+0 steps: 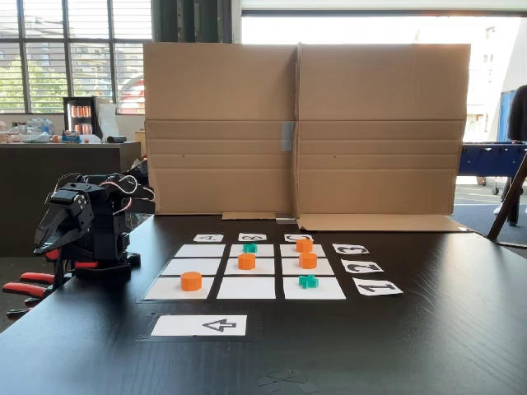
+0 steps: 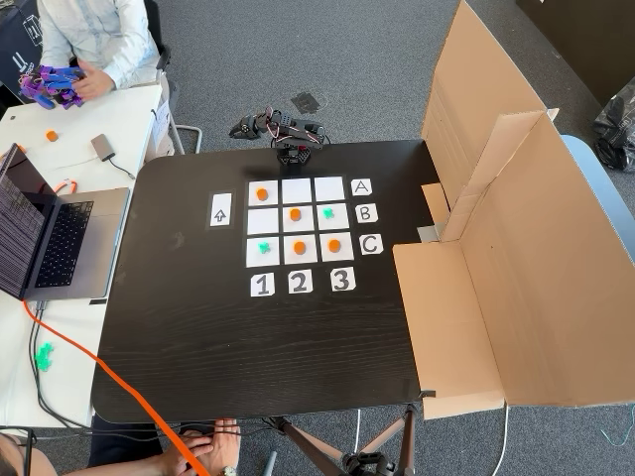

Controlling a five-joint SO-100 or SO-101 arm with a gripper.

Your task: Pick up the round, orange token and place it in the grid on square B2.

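Observation:
The grid (image 1: pixel 245 288) (image 2: pixel 298 191) lies mid-table, with white label cards along two of its sides. An orange token (image 1: pixel 246 261) (image 2: pixel 295 214) rests on the centre square B2 (image 1: pixel 262 267) (image 2: pixel 286 222). Three other orange tokens sit at A1 (image 1: pixel 191 281) (image 2: pixel 261 194), C2 (image 1: pixel 308 260) (image 2: pixel 299 247) and C3 (image 1: pixel 304 244) (image 2: pixel 334 244). Teal cross tokens occupy B3 (image 1: pixel 249 247) (image 2: pixel 328 213) and C1 (image 1: pixel 308 281) (image 2: pixel 263 247). The black arm is folded at the table edge. Its gripper (image 1: pixel 41 243) (image 2: pixel 294 157) points down, shut and holding nothing, well clear of the grid.
A tall cardboard screen (image 1: pixel 305 123) (image 2: pixel 516 248) stands behind the grid. A white arrow card (image 1: pixel 200 325) (image 2: pixel 221 210) lies beside it. Red clamp handles (image 1: pixel 29 284) hold the arm's base. On a side desk sits a laptop (image 2: pixel 45 233), and a person (image 2: pixel 94 40) sits at the desk. A hand (image 2: pixel 203 436) rests at the table's near edge.

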